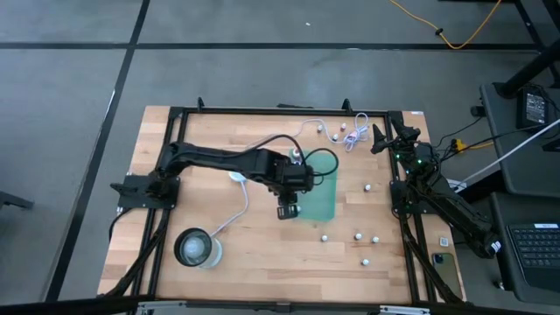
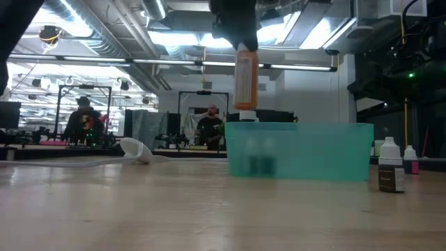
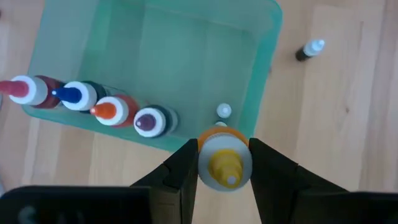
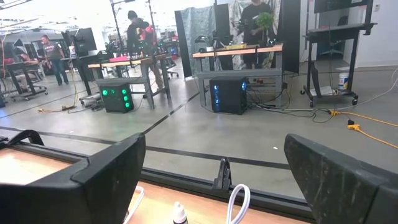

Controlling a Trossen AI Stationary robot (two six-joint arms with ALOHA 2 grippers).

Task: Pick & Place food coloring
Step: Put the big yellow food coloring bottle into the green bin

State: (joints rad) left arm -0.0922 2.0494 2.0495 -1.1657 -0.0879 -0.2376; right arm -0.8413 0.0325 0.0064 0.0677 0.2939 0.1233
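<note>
Right now the left gripper [image 3: 225, 163] hangs over the near edge of the teal bin [image 3: 186, 56], its fingers [image 3: 181, 168] pinching an orange-and-yellow food coloring bottle [image 3: 224, 162] by the neck, cap up. From the level view the bottle [image 2: 244, 77] is upright and well clear of the bin's rim [image 2: 300, 125]. Four bottles already stand in a row along one wall of the bin: a red-capped one [image 3: 28, 91], a blue-tipped one [image 3: 78, 95], an orange-tipped one [image 3: 114, 110] and a purple-tipped one [image 3: 151, 121].

To do this step well, I judge the arm should carry the bottle a little farther over the bin, past the wall, so it goes down next to the purple-tipped bottle rather than onto the rim. The descent ought to be straight and slow, keeping the bottle vertical; any tilt could knock the row over. The fingers are best parted only once the base rests on the bin floor, then lifted straight up.

Loose bottles still lie on the surface [image 1: 219, 227] toward its right edge, one of them a white-capped dark bottle [image 3: 309, 50] just outside the bin.

The right gripper [image 4: 217, 177] waits at the far right corner of the surface, fingers spread wide and holding nothing.
</note>
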